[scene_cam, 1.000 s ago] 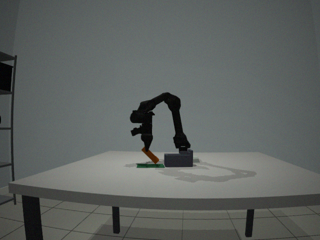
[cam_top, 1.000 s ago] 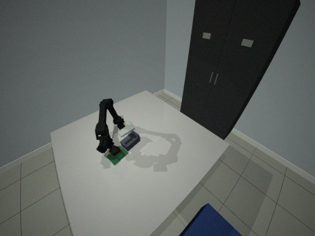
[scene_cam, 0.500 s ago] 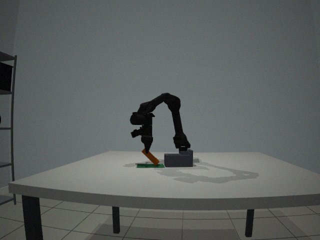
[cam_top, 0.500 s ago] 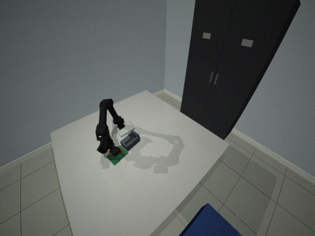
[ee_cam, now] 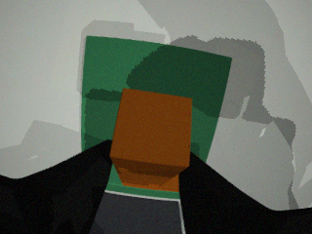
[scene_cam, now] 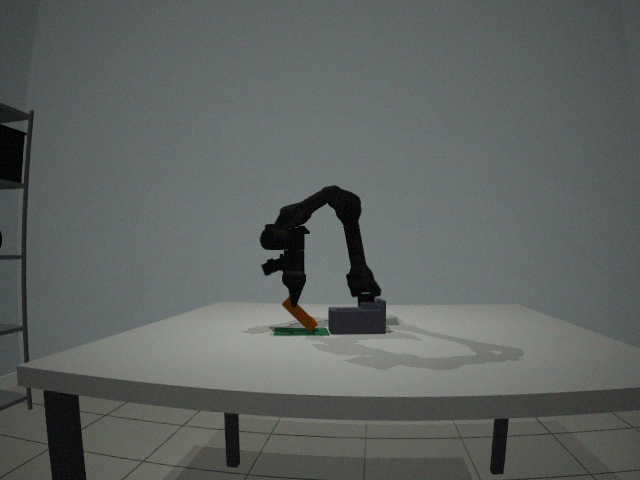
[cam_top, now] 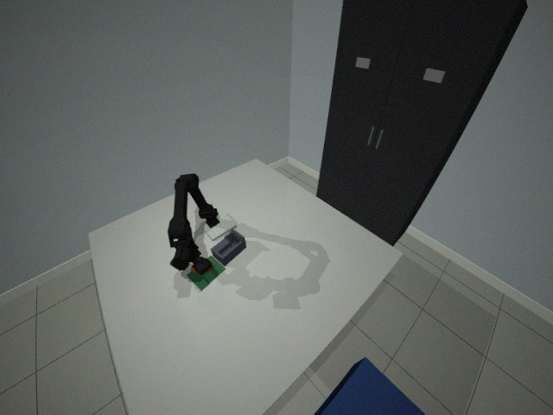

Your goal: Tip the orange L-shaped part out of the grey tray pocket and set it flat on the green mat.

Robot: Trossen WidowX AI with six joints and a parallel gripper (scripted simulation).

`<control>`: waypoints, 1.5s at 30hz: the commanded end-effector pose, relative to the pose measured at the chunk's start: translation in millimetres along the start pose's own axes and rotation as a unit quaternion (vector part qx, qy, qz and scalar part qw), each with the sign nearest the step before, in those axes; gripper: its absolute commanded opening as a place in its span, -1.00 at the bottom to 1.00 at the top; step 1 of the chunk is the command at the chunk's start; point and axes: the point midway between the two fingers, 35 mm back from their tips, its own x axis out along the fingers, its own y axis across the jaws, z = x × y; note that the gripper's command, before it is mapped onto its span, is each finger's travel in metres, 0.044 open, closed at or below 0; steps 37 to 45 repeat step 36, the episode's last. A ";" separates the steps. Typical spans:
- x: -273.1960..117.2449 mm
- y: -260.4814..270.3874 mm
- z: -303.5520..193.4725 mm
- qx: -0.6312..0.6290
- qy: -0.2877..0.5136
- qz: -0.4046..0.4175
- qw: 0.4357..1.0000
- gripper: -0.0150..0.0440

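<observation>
Pale table (cam_top: 187, 348) (scene_cam: 289, 369) (ee_cam: 39, 83), grey tray (cam_top: 220, 256) (scene_cam: 356, 322) (ee_cam: 136, 214) crowding the green mat's (cam_top: 203, 283) (scene_cam: 286, 332) (ee_cam: 104, 63) edge.
Pincer (cam_top: 203, 266) (scene_cam: 294, 304) (ee_cam: 147, 154) slightly wide around my tilted orange part (cam_top: 193, 269) (scene_cam: 301, 315) (ee_cam: 152, 127).

The arm (cam_top: 180, 203) (scene_cam: 354, 242) is matt black all over, with long, slim links, bulky rounded joints and a blocky wrist section bearing a small stubby part on one side. Its gripper (cam_top: 203, 265) (scene_cam: 294, 303) (ee_cam: 147, 154) is just as black, tapering in the exterior view to a narrow tip, and the wrist view shows two broad, dark fingers with sloping edges. A small pale mark shows on one joint in the top view.
</observation>
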 end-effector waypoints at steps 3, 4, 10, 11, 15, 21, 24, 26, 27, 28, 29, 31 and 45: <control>-11.2 1.2 1.2 0.000 0.000 0.000 1.000 0.58; -18.8 1.9 1.8 0.000 0.000 0.000 1.000 0.67; -80.3 1.0 0.9 -0.002 0.001 0.001 1.000 0.86; -86.1 0.4 0.3 -0.002 0.002 0.001 1.000 0.86; -88.1 0.2 0.0 -0.002 0.002 0.001 1.000 0.86; -84.9 1.5 2.3 -0.003 -0.004 0.005 1.000 0.86; -84.9 1.5 2.3 -0.003 -0.004 0.005 1.000 0.86; -84.9 1.5 2.3 -0.003 -0.004 0.005 1.000 0.86; -84.9 1.5 2.3 -0.003 -0.004 0.005 1.000 0.86; -84.9 1.5 2.3 -0.003 -0.004 0.005 1.000 0.86; -84.9 1.5 2.3 -0.003 -0.004 0.005 1.000 0.86; -84.9 1.5 2.3 -0.003 -0.004 0.005 1.000 0.86; -84.9 1.5 2.3 -0.003 -0.004 0.005 1.000 0.86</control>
